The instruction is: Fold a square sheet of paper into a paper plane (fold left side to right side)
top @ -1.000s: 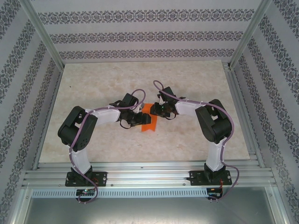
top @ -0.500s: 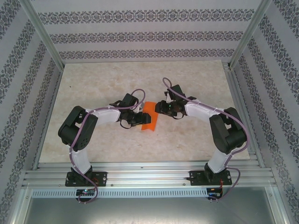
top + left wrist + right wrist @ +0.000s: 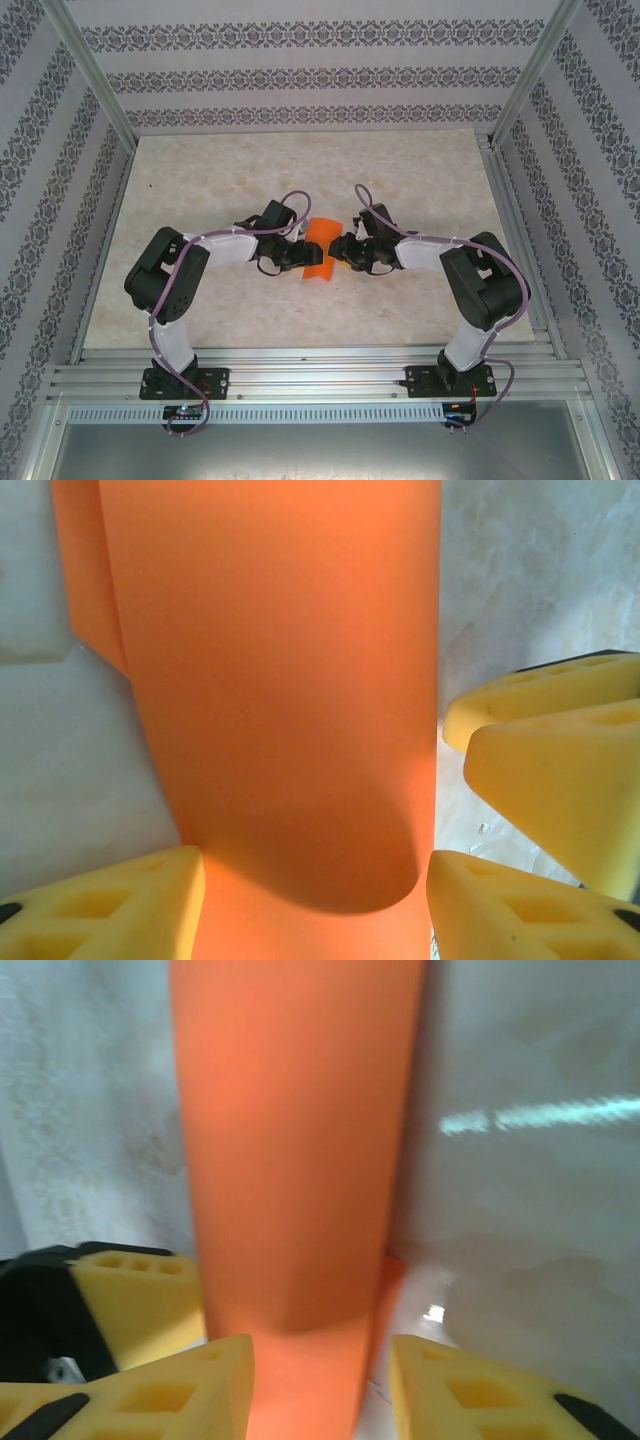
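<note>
- the sheet of paper (image 3: 319, 248) is thin, smooth, bright orange and unmarked; it lies mid-way across the pale marbled surface (image 3: 220, 170), between the two tools
- it is doubled over into a narrow strip, and the upper layer (image 3: 290, 680) arches up in a soft curve, not pressed flat
- both arms are bent at the elbow and reach inward with their wrists low, so the left tool (image 3: 298, 256) and the right tool (image 3: 338, 250) face each other across the strip
- the left tool's (image 3: 315, 865) blocky yellow foam fingers (image 3: 120, 900) stand apart, and the paper fills the gap from pad to pad; cannot tell if it is squeezed or only straddled
- the right tool (image 3: 320, 1345) is released, its fingers spread; the strip (image 3: 290, 1140) runs between them with a sliver of gap beside one finger
</note>
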`<state>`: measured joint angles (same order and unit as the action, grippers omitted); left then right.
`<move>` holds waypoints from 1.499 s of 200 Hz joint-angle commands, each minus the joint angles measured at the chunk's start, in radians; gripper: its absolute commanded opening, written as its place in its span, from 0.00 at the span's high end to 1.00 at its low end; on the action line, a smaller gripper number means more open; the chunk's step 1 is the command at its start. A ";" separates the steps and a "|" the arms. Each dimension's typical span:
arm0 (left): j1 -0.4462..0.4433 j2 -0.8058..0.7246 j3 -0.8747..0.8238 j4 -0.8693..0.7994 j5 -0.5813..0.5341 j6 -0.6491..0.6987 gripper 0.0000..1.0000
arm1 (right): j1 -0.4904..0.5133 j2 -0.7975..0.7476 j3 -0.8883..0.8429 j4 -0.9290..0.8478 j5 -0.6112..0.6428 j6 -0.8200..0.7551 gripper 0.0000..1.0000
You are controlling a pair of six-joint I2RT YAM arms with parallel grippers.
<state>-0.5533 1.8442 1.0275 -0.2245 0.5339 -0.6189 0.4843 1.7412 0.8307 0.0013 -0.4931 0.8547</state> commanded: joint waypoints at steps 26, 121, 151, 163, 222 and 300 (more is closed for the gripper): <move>-0.013 0.007 -0.006 0.027 -0.008 -0.004 0.39 | 0.002 0.037 -0.025 0.123 -0.041 0.075 0.62; -0.015 0.004 0.003 0.008 -0.017 0.005 0.40 | -0.003 0.048 -0.034 0.134 -0.057 0.098 0.60; -0.014 0.004 0.006 0.004 -0.018 0.006 0.40 | -0.004 0.049 -0.042 0.142 -0.051 0.112 0.60; -0.015 0.003 0.007 0.004 -0.018 0.007 0.40 | -0.006 0.050 -0.042 0.132 -0.047 0.107 0.59; -0.015 0.004 0.004 0.002 -0.021 0.007 0.41 | -0.007 0.071 -0.072 0.253 -0.070 0.159 0.60; -0.016 -0.004 -0.003 -0.003 -0.037 0.008 0.40 | -0.023 0.046 -0.111 0.349 -0.077 0.193 0.67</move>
<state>-0.5579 1.8442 1.0275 -0.2256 0.5140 -0.6186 0.4728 1.8050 0.7387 0.2806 -0.5564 1.0313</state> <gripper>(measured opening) 0.596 0.343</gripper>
